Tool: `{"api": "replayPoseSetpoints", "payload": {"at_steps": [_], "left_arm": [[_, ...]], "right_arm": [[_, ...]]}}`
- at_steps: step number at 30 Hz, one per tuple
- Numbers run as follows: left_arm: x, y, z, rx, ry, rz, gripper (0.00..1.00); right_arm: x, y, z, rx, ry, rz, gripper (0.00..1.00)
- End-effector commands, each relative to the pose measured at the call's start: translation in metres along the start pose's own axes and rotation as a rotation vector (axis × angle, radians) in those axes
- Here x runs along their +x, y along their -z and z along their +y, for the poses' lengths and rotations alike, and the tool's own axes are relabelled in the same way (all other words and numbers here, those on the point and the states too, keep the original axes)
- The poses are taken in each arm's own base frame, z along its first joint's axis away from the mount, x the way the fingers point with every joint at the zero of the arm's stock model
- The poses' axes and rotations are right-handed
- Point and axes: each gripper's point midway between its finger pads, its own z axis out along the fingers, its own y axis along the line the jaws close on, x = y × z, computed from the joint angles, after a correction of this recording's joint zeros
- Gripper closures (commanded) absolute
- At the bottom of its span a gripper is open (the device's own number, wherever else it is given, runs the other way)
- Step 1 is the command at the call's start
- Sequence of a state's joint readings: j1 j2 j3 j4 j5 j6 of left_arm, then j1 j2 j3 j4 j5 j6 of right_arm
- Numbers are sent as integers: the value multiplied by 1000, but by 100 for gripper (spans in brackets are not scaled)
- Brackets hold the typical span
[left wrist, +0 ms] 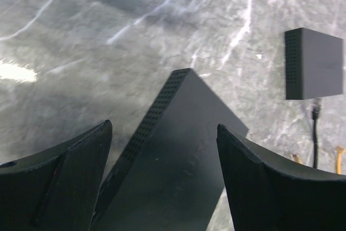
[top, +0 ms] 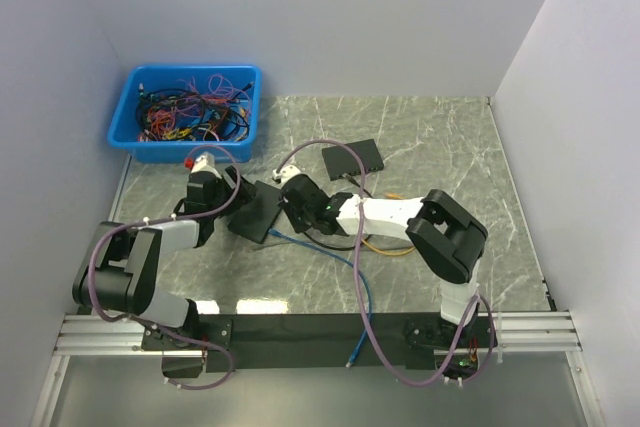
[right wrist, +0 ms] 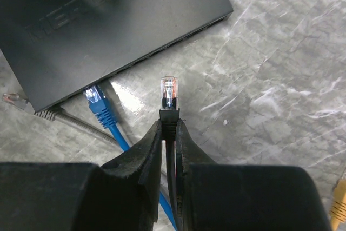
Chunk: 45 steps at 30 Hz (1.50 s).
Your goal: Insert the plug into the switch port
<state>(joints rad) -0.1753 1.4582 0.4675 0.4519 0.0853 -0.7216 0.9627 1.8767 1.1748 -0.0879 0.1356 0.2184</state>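
The black switch [right wrist: 108, 20] lies flat on the marble table, its port face turned toward my right gripper [right wrist: 169, 124]. That gripper is shut on the black boot of a plug [right wrist: 169, 91], whose clear tip points at the port face a short way off, to the right of a blue plug [right wrist: 98, 102] seated in a port. My left gripper [left wrist: 163, 125] stands wide open at the left edge of the switch [left wrist: 178, 150]. In the top view the switch [top: 256, 211] sits between the left gripper [top: 236, 199] and the right gripper [top: 292, 197].
A second black switch [top: 352, 159] lies further back, with a black plug [left wrist: 316, 110] and a yellow plug [left wrist: 339, 152] near it. A blue bin [top: 120, 129] of tangled cables stands at the back left. A blue cable [top: 352, 269] runs to the near edge.
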Motion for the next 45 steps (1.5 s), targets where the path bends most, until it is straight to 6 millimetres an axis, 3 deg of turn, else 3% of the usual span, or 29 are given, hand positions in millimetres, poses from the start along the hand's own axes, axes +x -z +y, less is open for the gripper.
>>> {"api": "replayPoseSetpoints", "payload": {"at_steps": [1, 15, 22, 45], "left_arm": [[-20, -3, -28, 118, -22, -53, 17], [7, -19, -37, 166, -46, 15, 18], [21, -24, -54, 244, -73, 47, 21], [51, -37, -44, 281, -82, 98, 27]], "right_arm": [[-11, -3, 13, -26, 1, -16, 100], [-13, -7, 24, -32, 27, -18, 100], [-14, -4, 31, -54, 34, -28, 100], [-12, -7, 34, -53, 48, -20, 100]]}}
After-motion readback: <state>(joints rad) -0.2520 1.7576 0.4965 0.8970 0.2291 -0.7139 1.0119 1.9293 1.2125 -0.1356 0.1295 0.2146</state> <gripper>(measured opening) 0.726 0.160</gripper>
